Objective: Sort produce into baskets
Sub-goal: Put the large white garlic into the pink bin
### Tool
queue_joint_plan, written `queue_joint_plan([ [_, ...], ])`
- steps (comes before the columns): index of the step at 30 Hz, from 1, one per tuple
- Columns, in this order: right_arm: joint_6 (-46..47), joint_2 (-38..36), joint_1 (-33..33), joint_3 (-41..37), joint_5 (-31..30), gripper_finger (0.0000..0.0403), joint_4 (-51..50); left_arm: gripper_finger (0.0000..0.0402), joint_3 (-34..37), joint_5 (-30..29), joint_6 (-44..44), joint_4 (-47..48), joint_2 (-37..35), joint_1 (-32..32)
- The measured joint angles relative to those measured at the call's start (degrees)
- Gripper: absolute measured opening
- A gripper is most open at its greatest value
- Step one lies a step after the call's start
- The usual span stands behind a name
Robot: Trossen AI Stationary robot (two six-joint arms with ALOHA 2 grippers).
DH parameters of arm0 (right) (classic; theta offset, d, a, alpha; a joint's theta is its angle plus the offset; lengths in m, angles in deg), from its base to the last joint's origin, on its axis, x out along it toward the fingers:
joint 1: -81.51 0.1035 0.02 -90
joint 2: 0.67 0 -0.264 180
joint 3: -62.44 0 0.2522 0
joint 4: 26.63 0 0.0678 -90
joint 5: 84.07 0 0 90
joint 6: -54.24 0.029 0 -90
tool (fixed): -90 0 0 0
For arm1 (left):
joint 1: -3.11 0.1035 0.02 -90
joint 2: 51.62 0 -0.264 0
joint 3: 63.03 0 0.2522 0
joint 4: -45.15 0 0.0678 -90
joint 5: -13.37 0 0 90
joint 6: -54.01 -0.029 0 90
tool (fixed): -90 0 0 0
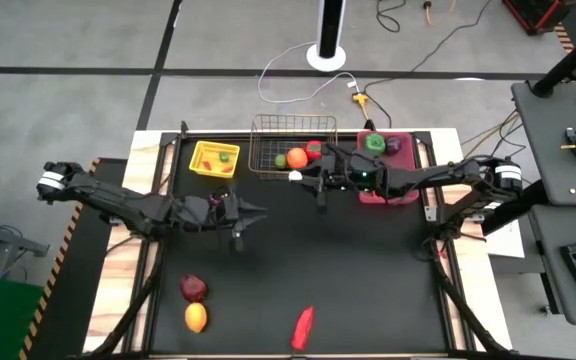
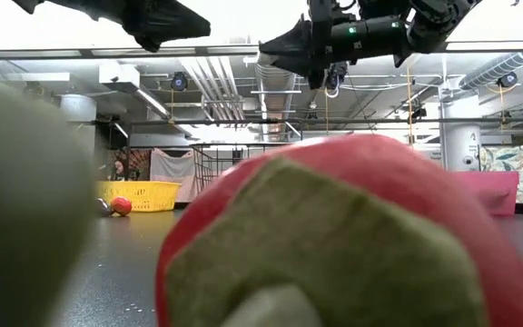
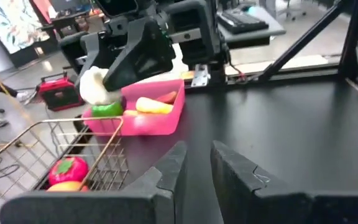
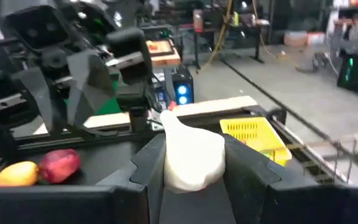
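Note:
My right gripper is shut on a white garlic-like bulb and hangs above the table by the near right corner of the wire basket. My left gripper hovers over the table's middle left. Its fingers stand a narrow gap apart with nothing between them. The basket holds a red tomato, an orange piece and a green one. Green and red pieces lie in the yellow tray. The pink bin holds green, purple and yellow pieces. A dark red fruit, a yellow fruit and a red pepper lie near the table's near edge. My right gripper pinches the white bulb by its two rounded sides between its two fingers. The fingers lie level and come from the table's right. The bulb is lifted clear of the table, and its narrow tip pokes out beyond the fingertips.
The three containers stand in a row along the far edge. The black mat between them and the near fruits is bare. In the low view a big red and green piece sits right in front of the camera and hides much of the table.

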Motion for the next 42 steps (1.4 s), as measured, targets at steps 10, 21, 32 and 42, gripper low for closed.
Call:
queue_joint_plan([
  [10, 12.1, -2.63, -5.32, 0.0, -6.81, 0.0129, -24.16, 0.0055, -0.58, -1.28, 0.29, 3.44, -0.99, 1.08],
  [21, 29.74, -13.8, -6.0, 5.63, -35.56, 0.0125, -61.1, 0.0055, -0.54, -1.26, 1.04, 3.88, -0.92, 1.07],
  [32, 48.78, -6.74, -8.93, 8.3, -42.58, 0.0127, -89.56, 0.0055, -0.51, -1.28, 3.69, 5.8, -0.88, 1.07],
  [42, 48.2, -0.07, -9.6, 8.22, -40.92, 0.0162, -89.21, 0.0055, -0.91, -1.39, 10.15, 12.48, -0.88, 1.07],
])
